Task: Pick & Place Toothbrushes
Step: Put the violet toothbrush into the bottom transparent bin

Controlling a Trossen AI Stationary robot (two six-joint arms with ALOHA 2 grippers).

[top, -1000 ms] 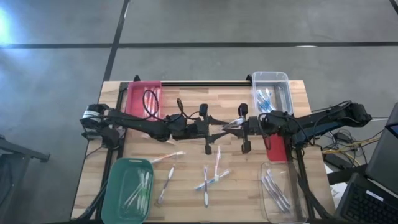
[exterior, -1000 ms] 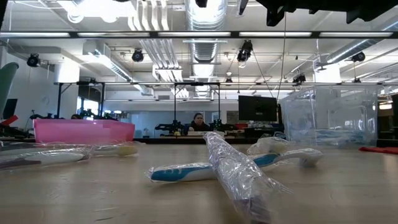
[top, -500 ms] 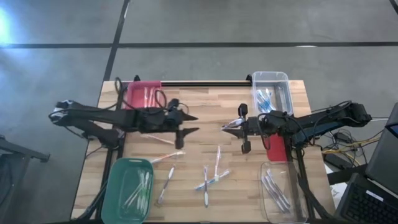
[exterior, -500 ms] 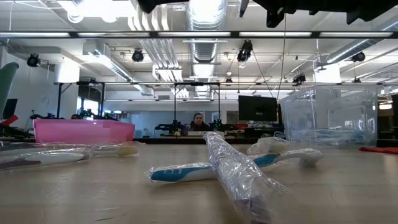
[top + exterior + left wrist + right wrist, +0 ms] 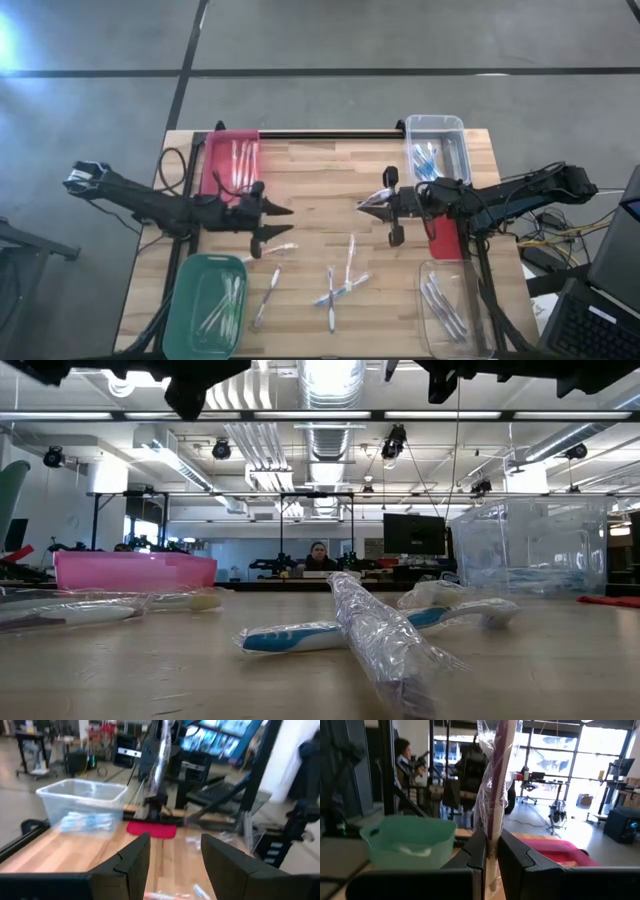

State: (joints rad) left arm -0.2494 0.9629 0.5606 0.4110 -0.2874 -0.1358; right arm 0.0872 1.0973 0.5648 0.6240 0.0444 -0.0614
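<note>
My right gripper (image 5: 370, 205) hovers over the table's middle, shut on a plastic-wrapped toothbrush (image 5: 495, 775) with a purple and white handle. My left gripper (image 5: 278, 222) is open over the table's left half, above a loose toothbrush (image 5: 270, 250), and holds nothing. The left wrist view shows its open fingers (image 5: 135, 862) with the right arm's toothbrush (image 5: 160, 760) beyond them. Several more wrapped toothbrushes (image 5: 340, 285) lie flat on the wood nearer the near edge. The low view shows them too, a blue-accented toothbrush (image 5: 300, 637) among them. My right gripper pinches the wrapped toothbrush between its two fingers (image 5: 475, 852) at its lower end (image 5: 492, 832). The fingers come level from the table's right and lie across it. The toothbrush stands roughly upright above the fingers, lifted clear of the table, its wrapper loose around it.
A pink bin (image 5: 232, 160) sits at the far left and a green bin (image 5: 205, 305) at the near left. A clear bin (image 5: 435, 150) is at the far right and another clear bin (image 5: 445, 310) at the near right. All hold toothbrushes. A red thing (image 5: 443, 238) lies under the right arm.
My left gripper has drawn back from beside the right gripper at the table's middle. It went toward the left edge and a little toward the near edge. The right gripper has kept still with the toothbrush in it.
</note>
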